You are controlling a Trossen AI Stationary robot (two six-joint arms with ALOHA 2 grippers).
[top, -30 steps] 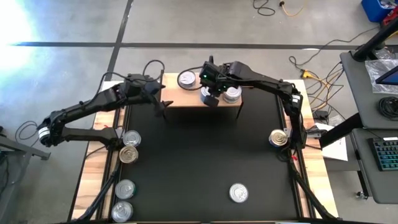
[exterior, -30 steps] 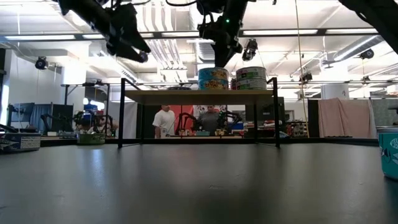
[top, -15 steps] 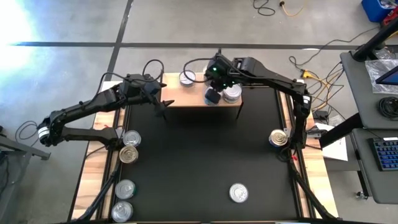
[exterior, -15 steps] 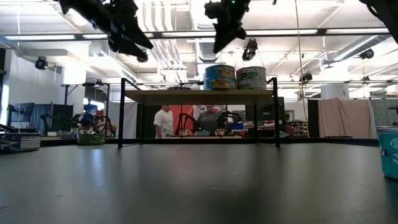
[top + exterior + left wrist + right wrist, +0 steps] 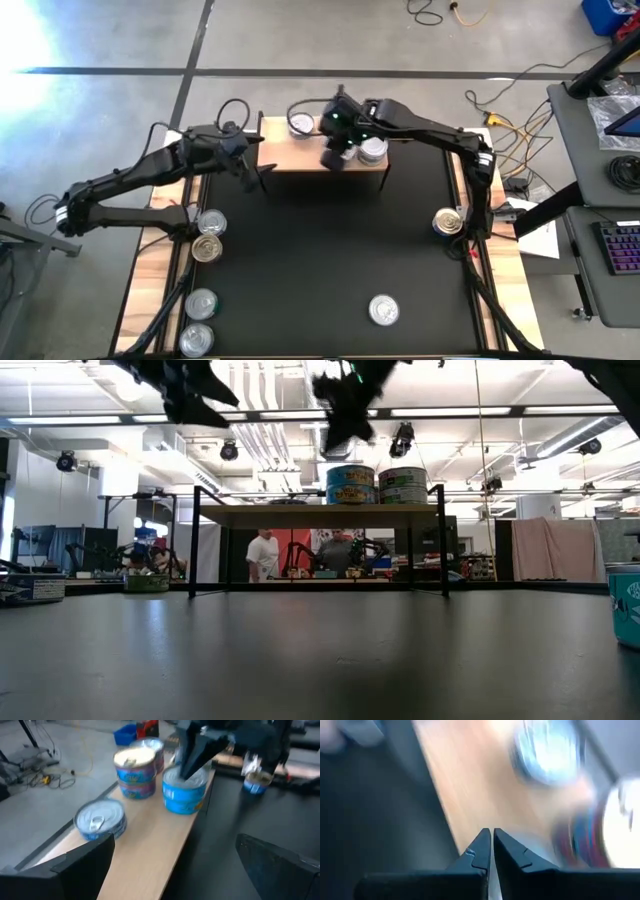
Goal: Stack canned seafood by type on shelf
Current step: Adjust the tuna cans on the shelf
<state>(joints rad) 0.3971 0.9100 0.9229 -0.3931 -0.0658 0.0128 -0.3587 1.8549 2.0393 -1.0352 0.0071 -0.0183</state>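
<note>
The shelf (image 5: 290,157) is a light-wood board on thin black legs at the table's far side. On it stand a single blue-labelled can (image 5: 100,820), a blue can stack (image 5: 185,792) and two more stacks (image 5: 135,775) beside it. The low view shows two of the stacks (image 5: 350,485) (image 5: 403,485). My right gripper (image 5: 333,158) is shut with nothing in it and hangs above the blue stack, fingers (image 5: 482,845) slanting down. My left gripper (image 5: 258,175) stands open and empty by the shelf's left end, above the mat.
Loose cans lie on the black mat (image 5: 320,260): two at the left edge (image 5: 211,222) (image 5: 206,248), two near the front left corner (image 5: 200,302) (image 5: 197,338), one at the front middle (image 5: 383,310), one at the right edge (image 5: 448,222). People stand in the room behind.
My right gripper has risen from just above the blue stack and tipped, staying shut. My left gripper has drawn up and a little back toward the table's left, still open.
</note>
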